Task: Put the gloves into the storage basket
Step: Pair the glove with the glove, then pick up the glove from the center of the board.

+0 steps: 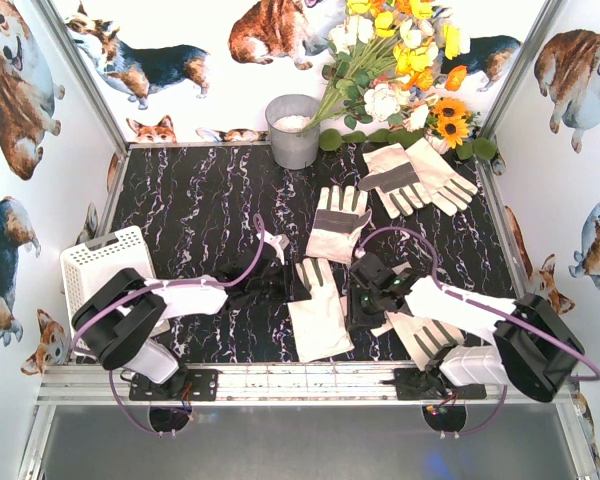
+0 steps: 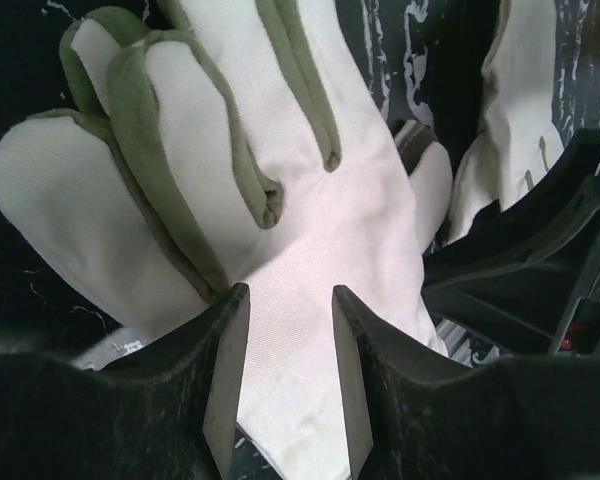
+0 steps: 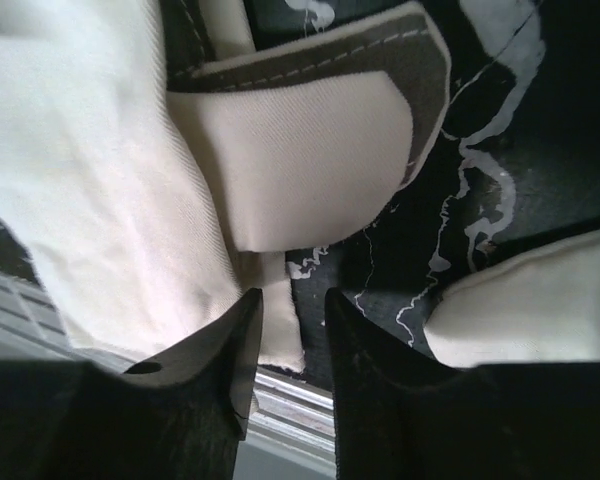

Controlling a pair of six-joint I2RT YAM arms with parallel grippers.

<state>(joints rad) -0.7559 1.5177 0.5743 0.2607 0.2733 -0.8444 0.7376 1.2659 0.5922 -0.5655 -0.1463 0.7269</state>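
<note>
Near right: right gripper (image 3: pixel 292 300) jaws narrow over a cream-white cloth work glove with grey-brown patches (image 1: pixel 425 338); can't tell if its edge is pinched. Near left: white rectangular plastic lattice basket (image 1: pixel 98 262). The left gripper (image 2: pixel 290 305) is narrow too, clamping nothing, over the centre glove (image 1: pixel 318 318). Farther: third glove (image 1: pixel 338 222), then far pair of gloves (image 1: pixel 415 178). Likely light and floppy; pinch the cuff.

You are looking at cream-white gloves (image 1: pixel 320 312) wearing grey-brown patches, which are reading olive green in the left wrist view. The table (image 1: pixel 200 215) is showing black marble with white veins. At its left edge the storage basket (image 1: pixel 98 262) is showing white lattice; the bucket (image 1: pixel 292 135) at its far edge is looking grey.
</note>
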